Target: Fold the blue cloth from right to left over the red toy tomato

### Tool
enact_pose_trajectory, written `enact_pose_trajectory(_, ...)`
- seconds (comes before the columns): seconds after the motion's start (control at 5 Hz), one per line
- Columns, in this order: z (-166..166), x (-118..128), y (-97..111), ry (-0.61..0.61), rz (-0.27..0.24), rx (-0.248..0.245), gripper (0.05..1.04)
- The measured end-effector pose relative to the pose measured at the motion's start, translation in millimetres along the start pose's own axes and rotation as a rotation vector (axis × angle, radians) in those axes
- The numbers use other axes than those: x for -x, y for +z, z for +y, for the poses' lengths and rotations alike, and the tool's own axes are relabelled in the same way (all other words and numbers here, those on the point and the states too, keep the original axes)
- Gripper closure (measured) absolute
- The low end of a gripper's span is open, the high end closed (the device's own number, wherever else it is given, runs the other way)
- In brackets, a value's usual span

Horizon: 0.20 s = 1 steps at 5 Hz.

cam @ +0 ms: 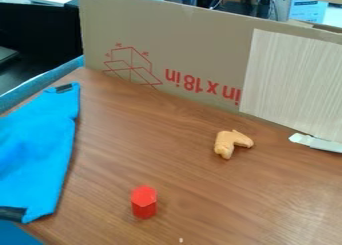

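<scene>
On wood-grain table [140,139], red hexagonal prism [144,204] stands upright, best pinched across 2 opposite flats; can't tell gripper state.

The left edge cuts off the blue cloth [40,154], and the right edge cuts the pale sheet [294,84] and white strip [319,143]. The sheet hides part of the cardboard [194,34], which itself blocks the lower part of the blurred blue box [307,10] behind. What the small tan object [226,143] is cannot be told; the pale speck [180,240] near the bottom edge is too tiny to identify.
</scene>
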<state>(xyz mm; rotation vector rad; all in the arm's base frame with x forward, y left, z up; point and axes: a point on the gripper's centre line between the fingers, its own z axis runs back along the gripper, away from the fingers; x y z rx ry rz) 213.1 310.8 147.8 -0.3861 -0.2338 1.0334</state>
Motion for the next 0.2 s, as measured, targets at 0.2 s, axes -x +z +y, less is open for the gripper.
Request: enact_pose_trajectory(0.2,-21.7,-5.9,33.7,-0.022,0.042,-0.127,0.083)
